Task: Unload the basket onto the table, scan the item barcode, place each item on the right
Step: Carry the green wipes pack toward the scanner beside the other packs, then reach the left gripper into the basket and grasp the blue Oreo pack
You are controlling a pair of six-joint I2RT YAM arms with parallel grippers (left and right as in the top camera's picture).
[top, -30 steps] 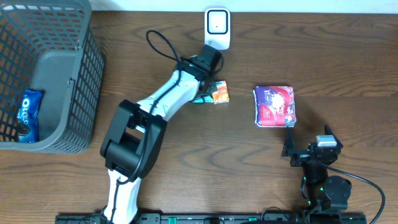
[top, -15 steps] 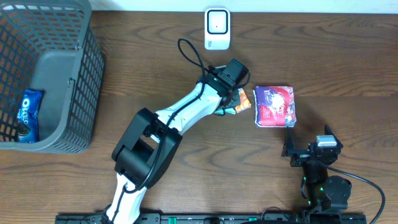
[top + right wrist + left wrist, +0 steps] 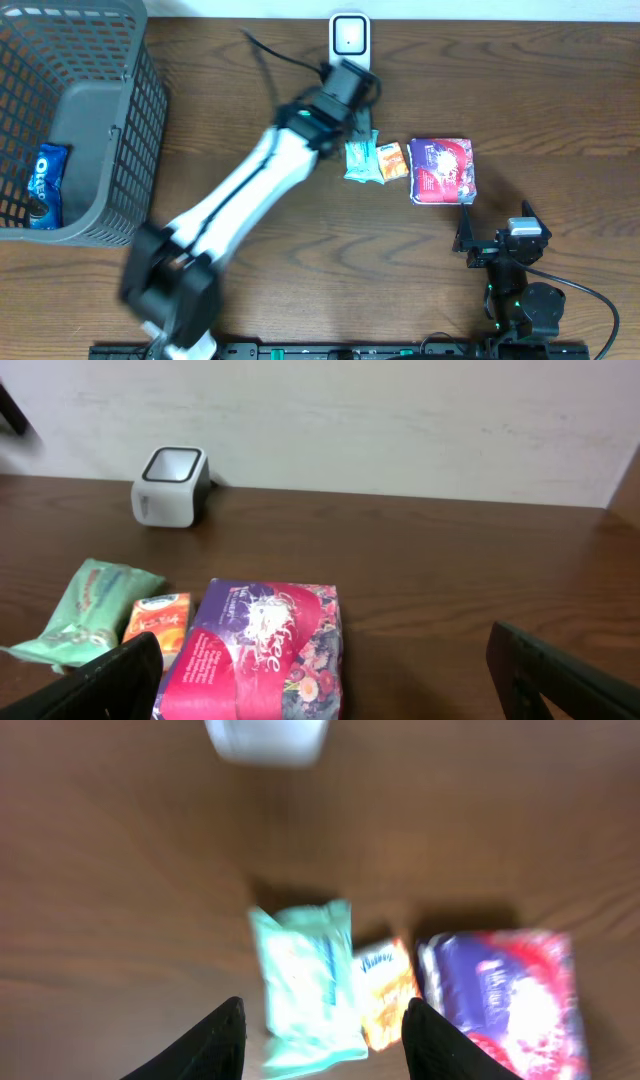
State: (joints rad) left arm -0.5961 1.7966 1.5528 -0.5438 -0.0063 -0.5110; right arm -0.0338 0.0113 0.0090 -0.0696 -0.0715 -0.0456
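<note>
Pale green plastic packet point(image 3: 359, 160) lies flat mid-bench, short of the white box scanner point(image 3: 349, 45) at the far edge. Nothing shows it scanned, so you likely must still present it. Your left gripper point(image 3: 325, 1010) hangs over it, spread and empty; your right gripper point(image 3: 320, 645) gapes, idle.

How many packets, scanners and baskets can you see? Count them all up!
Packets: 4 (green packet, orange packet, purple packet, blue packet)
Scanner: 1
Basket: 1
Total: 6
</note>
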